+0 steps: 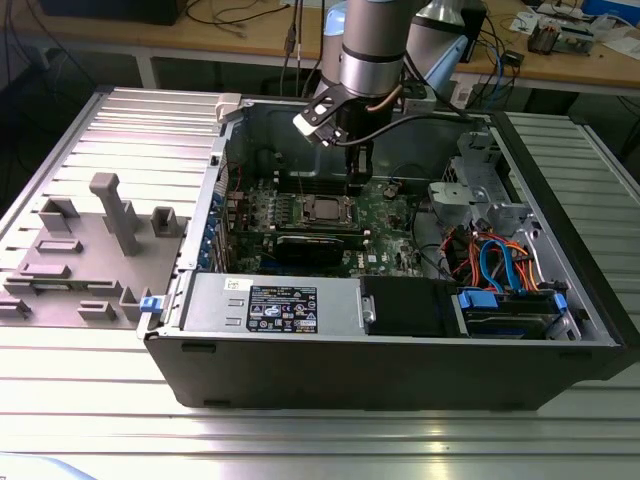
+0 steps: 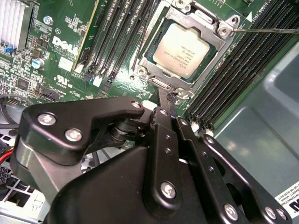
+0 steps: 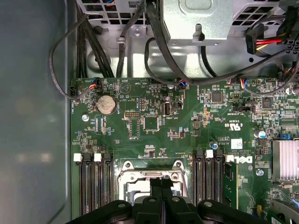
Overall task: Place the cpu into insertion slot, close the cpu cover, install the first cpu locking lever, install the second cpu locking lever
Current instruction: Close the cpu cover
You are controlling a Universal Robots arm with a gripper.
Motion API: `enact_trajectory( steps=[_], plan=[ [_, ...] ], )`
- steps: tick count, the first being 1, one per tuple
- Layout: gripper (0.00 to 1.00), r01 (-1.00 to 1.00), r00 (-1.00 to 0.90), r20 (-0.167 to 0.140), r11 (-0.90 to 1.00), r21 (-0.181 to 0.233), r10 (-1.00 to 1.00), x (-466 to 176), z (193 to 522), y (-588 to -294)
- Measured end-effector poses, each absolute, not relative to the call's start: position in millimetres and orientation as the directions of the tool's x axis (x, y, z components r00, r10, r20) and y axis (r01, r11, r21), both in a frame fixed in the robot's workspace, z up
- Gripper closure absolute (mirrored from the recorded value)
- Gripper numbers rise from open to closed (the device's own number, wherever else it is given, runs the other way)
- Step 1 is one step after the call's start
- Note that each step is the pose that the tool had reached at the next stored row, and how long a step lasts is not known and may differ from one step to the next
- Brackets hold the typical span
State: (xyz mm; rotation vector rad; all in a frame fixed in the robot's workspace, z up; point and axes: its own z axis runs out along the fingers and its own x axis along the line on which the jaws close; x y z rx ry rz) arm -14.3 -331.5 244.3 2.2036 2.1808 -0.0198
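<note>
The cpu (image 2: 182,49) lies flat in the insertion slot (image 2: 154,70) on the green board, its pale face showing through the window of the cpu cover (image 2: 219,44), which lies down over it. A thin metal locking lever (image 2: 266,31) angles out from one socket corner over the memory slots. Another lever (image 2: 141,46) runs along the opposite side of the socket. My gripper (image 2: 169,99) is shut, its two black fingers pressed together with the tips at the socket's edge. From the exterior view the gripper (image 1: 355,185) stands just behind the cpu (image 1: 328,208).
Black memory slots (image 2: 243,74) flank the socket on both sides. A black graphics card (image 1: 318,245) lies in front of it, with the power supply (image 1: 280,305) nearer still. Drive cage (image 1: 480,190) and cables (image 1: 495,265) fill the exterior view's right. Grey fixtures (image 1: 110,215) stand outside the case.
</note>
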Motion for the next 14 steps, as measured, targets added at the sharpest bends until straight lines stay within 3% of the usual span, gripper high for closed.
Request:
enact_trajectory(
  steps=[14],
  plan=[
    [0.89,1.0,0.011,-0.038,-0.01,0.02,0.999,-18.4,243.7,-331.5]
  ],
)
